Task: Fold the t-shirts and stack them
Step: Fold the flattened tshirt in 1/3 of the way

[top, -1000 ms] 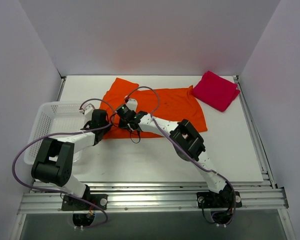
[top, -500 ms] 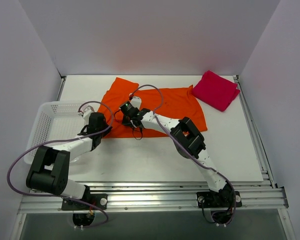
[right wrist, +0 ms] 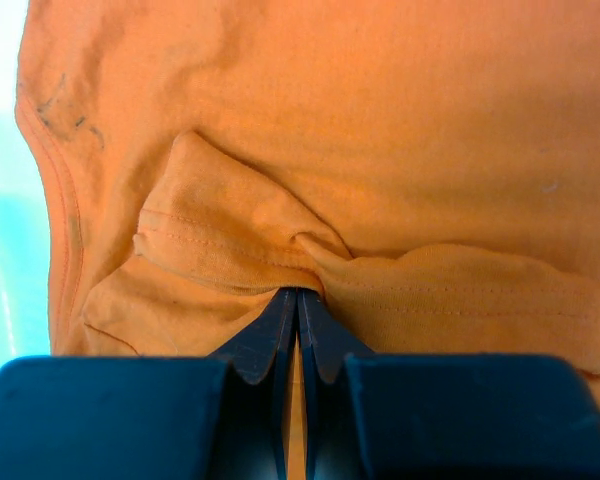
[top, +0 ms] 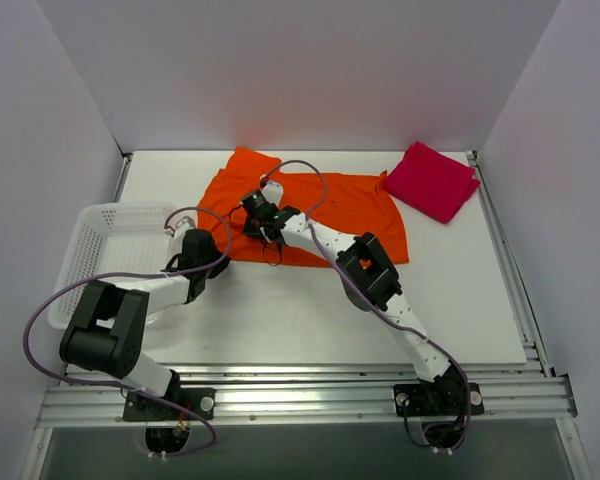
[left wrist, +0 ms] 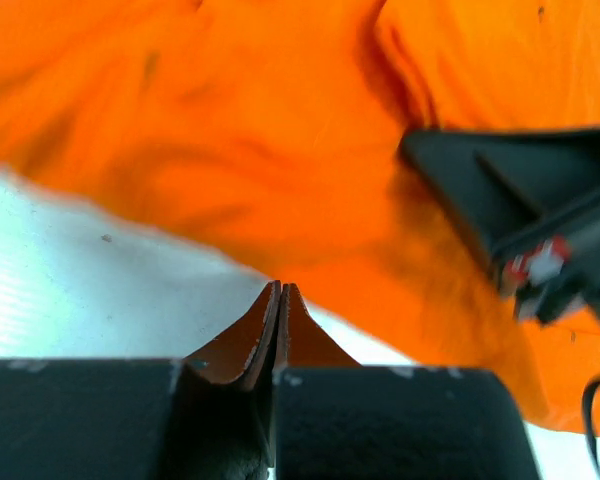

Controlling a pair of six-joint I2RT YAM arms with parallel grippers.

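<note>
Right gripper point(right wrist: 298, 295): jaws clenched on a raised pleat of the orange t-shirt point(right wrist: 380, 120). Left gripper point(left wrist: 280, 300): jaws pressed together at that shirt's near hem; whether cloth lies between them cannot be told. The orange t-shirt lies spread across the far middle of the white surface point(top: 280, 320). The red t-shirt point(top: 432, 180) lies folded at the far right corner, just beside it. A white basket point(top: 90, 240) sits at the left edge.

Pretty bare setup — flat matte white tabletop point(top: 280, 330) boxed in by plain pale grey-white walls point(top: 300, 70) on three sides, silver aluminium rail frame point(top: 310, 398) along the near edge, soft even light.
</note>
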